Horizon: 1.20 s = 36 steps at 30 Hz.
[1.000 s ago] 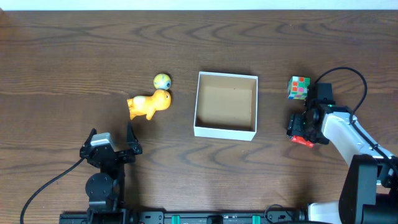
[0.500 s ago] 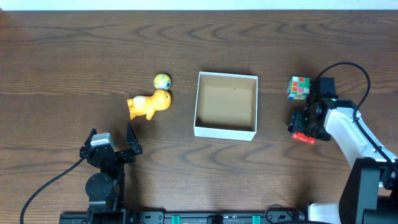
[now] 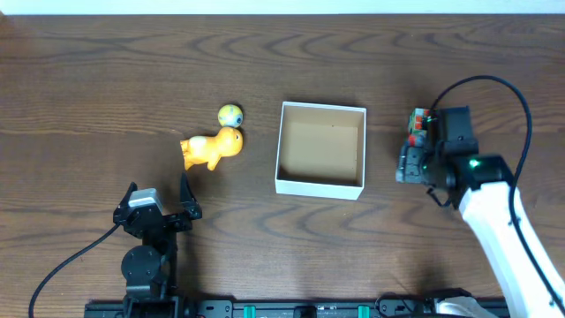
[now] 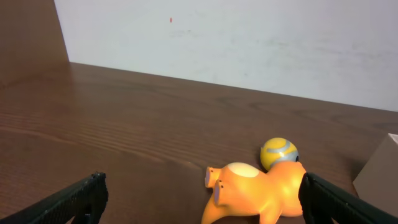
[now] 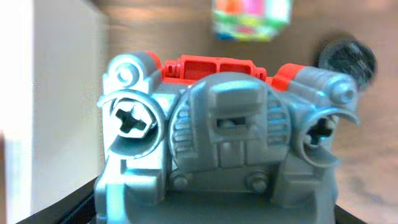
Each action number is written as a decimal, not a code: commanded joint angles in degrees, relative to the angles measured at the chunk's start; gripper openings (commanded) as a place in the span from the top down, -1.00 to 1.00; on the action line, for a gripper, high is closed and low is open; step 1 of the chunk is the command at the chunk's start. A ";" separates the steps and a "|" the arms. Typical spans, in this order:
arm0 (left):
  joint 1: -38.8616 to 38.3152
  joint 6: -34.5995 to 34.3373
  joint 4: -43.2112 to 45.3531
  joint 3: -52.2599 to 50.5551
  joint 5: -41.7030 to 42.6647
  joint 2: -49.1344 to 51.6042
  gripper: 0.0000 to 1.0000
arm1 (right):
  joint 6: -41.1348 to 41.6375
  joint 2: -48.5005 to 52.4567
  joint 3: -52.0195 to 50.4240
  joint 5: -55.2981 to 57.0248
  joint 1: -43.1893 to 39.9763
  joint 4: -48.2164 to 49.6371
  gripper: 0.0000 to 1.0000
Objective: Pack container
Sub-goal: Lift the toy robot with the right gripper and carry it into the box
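Note:
The container (image 3: 279,150) is a square white-walled box with a brown floor at the table's middle; its white wall shows at the left of the right wrist view (image 5: 43,93). My right gripper (image 3: 415,163) is shut on a grey and red toy vehicle (image 5: 221,130) and holds it above the table just right of the container. A multicoloured cube (image 3: 417,120) lies behind it, partly hidden (image 5: 252,18). An orange toy animal (image 3: 212,147) and a yellow ball (image 3: 229,114) lie left of the container. My left gripper (image 4: 199,196) is open, just short of the orange toy (image 4: 261,190).
The yellow ball (image 4: 278,152) touches the orange toy's far side. A dark round object (image 5: 347,59) lies on the wood right of the cube. Bare wood table (image 3: 88,88) stretches to the far left and back.
My right gripper has lifted the grey and red toy off the table and carried it left and back, toward the container. The left arm has not moved.

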 commanded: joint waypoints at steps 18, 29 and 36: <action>0.20 0.35 -2.10 -1.20 -0.50 -0.31 -0.96 | 11.78 -0.70 1.53 1.75 23.89 16.35 -0.22; 0.20 0.35 -2.10 -1.20 -0.50 -0.31 -0.96 | 15.04 8.76 1.53 1.79 25.11 21.11 -0.22; 0.20 0.35 -2.12 -1.20 -0.52 -0.31 -0.96 | 15.26 12.41 1.53 1.70 25.11 20.55 -0.23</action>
